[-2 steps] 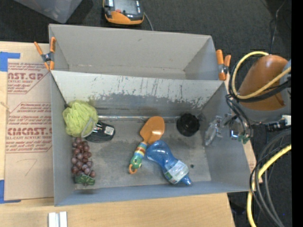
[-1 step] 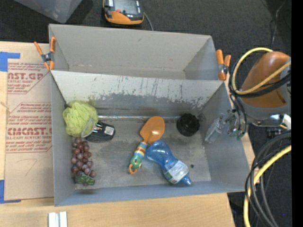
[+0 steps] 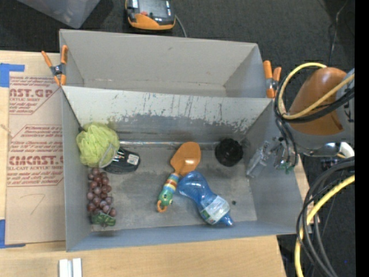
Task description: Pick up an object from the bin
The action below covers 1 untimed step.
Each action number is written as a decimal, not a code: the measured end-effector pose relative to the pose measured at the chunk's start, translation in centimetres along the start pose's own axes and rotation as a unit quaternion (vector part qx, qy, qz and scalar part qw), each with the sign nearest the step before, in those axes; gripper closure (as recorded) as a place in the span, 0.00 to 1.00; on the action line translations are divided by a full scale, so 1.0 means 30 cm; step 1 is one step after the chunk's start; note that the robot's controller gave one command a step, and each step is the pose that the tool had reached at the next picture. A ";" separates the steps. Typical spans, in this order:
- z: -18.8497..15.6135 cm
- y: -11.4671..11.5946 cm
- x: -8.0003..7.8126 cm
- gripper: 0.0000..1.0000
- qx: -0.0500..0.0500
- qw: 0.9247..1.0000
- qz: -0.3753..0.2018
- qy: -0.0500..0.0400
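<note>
Camera view: the jaws hang over the right side of the grey bin, close to its right wall. They are small and mixed with cables, so I cannot tell if they are released or clenched.

Six things lie on the bin floor, one of each kind. Nearest is one black round disc, just left of the jaws and apart from them. Farther left is one orange scoop with a coloured handle. One crushed blue bottle lies left of and below the jaws, touching that handle. Far to the left lie one green mesh sponge, one bunch of purple grapes and one small black thing. The sponge covers part of the small black thing, and what it is I cannot make out.
</note>
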State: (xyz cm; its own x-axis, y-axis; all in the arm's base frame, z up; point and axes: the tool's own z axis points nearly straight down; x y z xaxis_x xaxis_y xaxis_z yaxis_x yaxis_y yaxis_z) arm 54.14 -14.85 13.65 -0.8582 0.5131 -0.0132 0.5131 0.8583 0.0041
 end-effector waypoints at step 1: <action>-0.029 -0.009 -0.015 1.00 -0.001 1.000 0.000 -0.001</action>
State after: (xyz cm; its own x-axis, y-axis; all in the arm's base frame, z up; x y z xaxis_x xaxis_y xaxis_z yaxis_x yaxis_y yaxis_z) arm 54.38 -15.32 14.54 -0.8580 0.5135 -0.0160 0.5134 0.8581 0.0061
